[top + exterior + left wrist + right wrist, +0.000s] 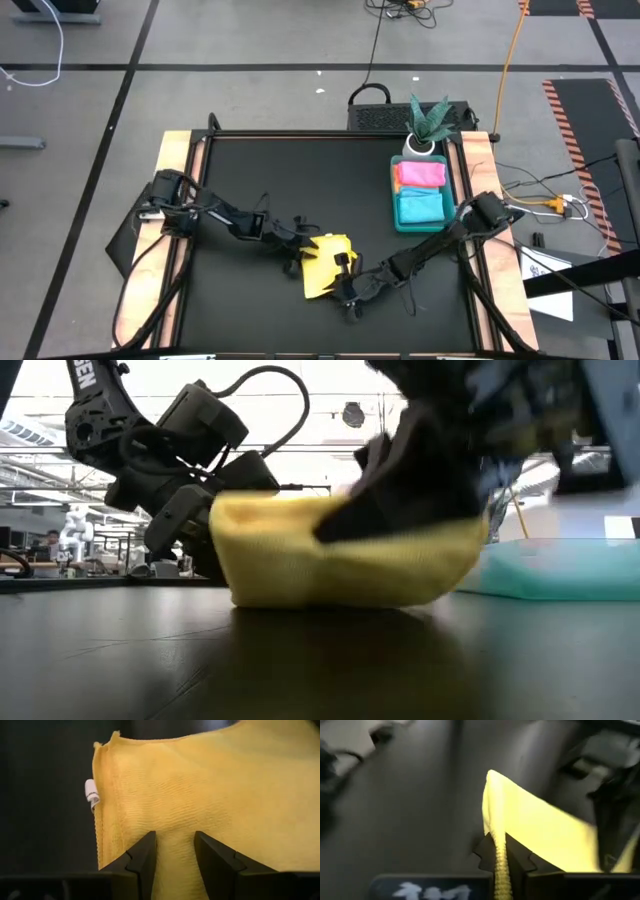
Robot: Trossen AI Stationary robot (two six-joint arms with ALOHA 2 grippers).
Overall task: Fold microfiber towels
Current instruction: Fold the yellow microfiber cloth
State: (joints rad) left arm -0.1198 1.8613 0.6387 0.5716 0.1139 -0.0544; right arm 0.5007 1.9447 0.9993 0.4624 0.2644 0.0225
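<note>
Yellow towel (325, 268): one microfiber cloth, partly folded, lying on the black tabletop (300, 180) near the middle of its front edge. In the low view it stands as a rumpled mound (340, 565) with its base on the surface.

Left gripper (300, 245): at the towel's left edge. The left wrist view shows its two dark fingers (142, 862) parted, with yellow cloth (200, 795) running between them; whether they grip it cannot be told.

Right gripper (345, 280): at the towel's front right part, reaching in from the right edge of the tabletop. Its fingers are pressed together on a thin edge of the yellow cloth (497, 855), which runs up between them.

Pink towel (420, 172) and light blue towel (420, 207): folded, lying in the green tray (397, 190) by the right edge, pink toward the rear.

Potted plant (428, 125): at the rear right corner, just behind the tray.
</note>
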